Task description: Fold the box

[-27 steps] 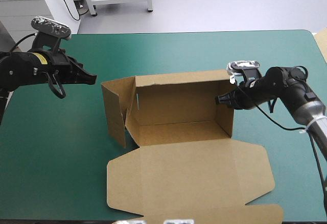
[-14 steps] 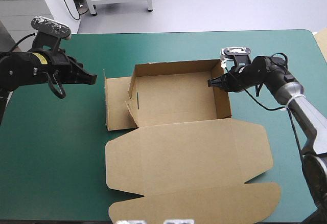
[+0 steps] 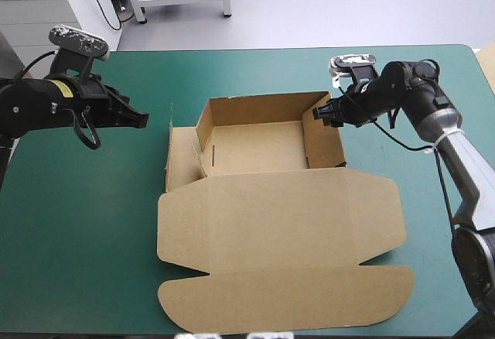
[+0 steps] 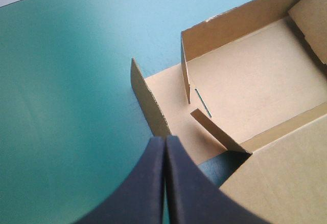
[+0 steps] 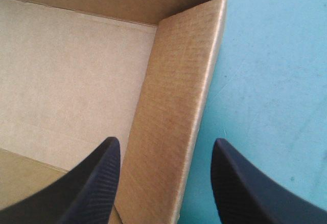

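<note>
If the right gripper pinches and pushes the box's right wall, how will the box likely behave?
The box is thin single-sheet board, so it is probably light and would slide on the cover rather than resist. The right wall, straddled by the open right gripper, likely hinges at its crease. The untucked left flap may flop.

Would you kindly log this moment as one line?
box: lid flat, left wall untucked | left pincer: shut, clear of box | right pincer: open, astride right wall
</note>
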